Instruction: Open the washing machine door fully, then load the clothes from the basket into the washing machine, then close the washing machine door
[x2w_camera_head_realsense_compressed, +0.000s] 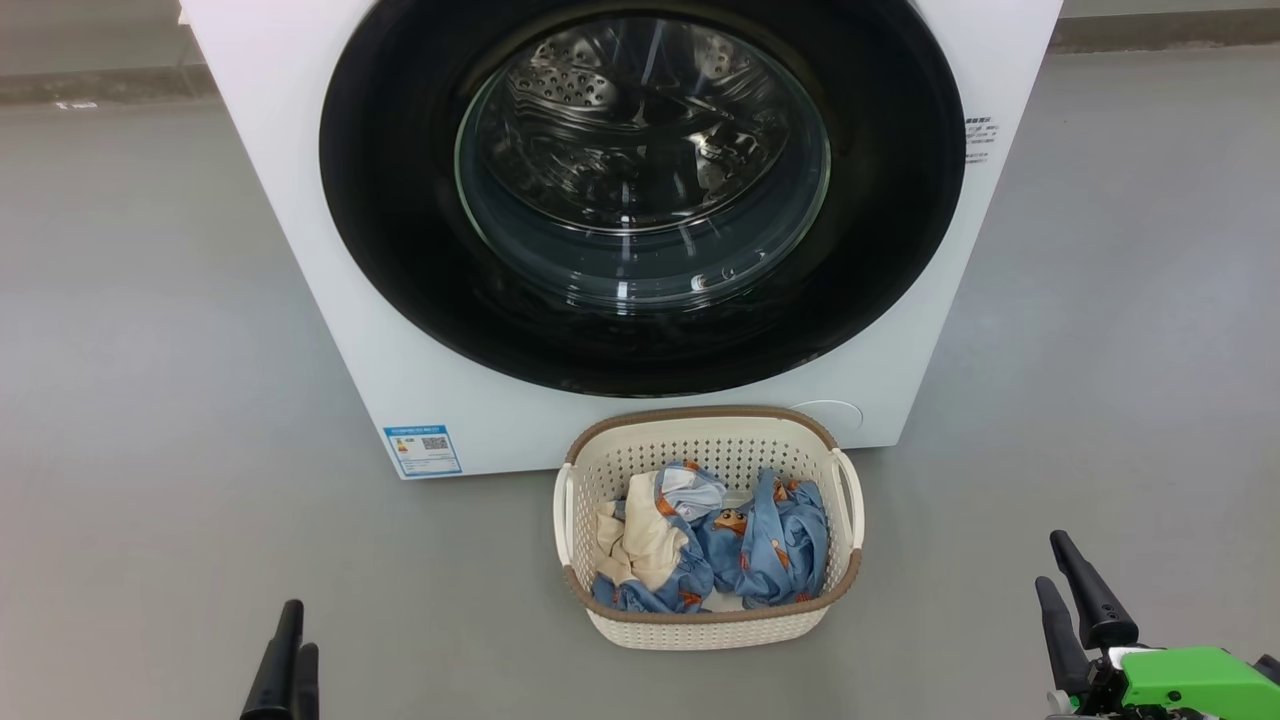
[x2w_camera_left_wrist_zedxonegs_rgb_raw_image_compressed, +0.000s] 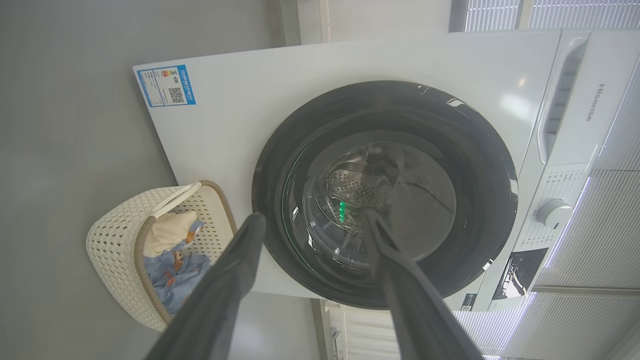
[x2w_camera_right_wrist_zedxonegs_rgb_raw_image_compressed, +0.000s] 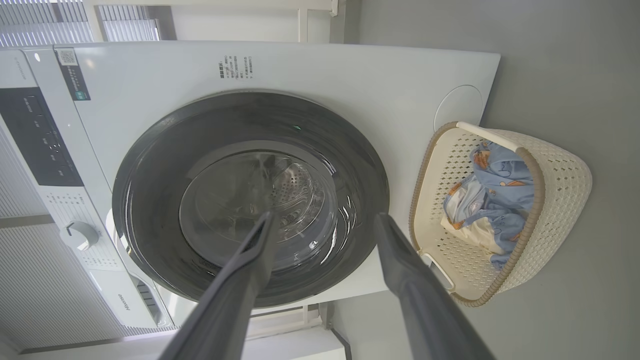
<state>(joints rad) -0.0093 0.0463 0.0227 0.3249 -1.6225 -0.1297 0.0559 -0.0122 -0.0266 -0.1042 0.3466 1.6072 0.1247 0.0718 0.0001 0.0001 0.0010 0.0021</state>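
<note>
Floor: plain, smooth grey floor (x2w_camera_head_realsense_compressed: 150, 350), spreading in front of the machine and away on both sides.
Washing machine: big white front-loading washing machine (x2w_camera_head_realsense_compressed: 300, 250) standing on the floor at the back centre, with a blue label sticker (x2w_camera_head_realsense_compressed: 422, 450) at the lower left corner of its front.
Basket: small cream-white perforated plastic basket (x2w_camera_head_realsense_compressed: 700, 625) with a brown woven-look rim and two side handles, upright on the floor just in front of the machine's bottom edge; contact between them cannot be told.
</note>
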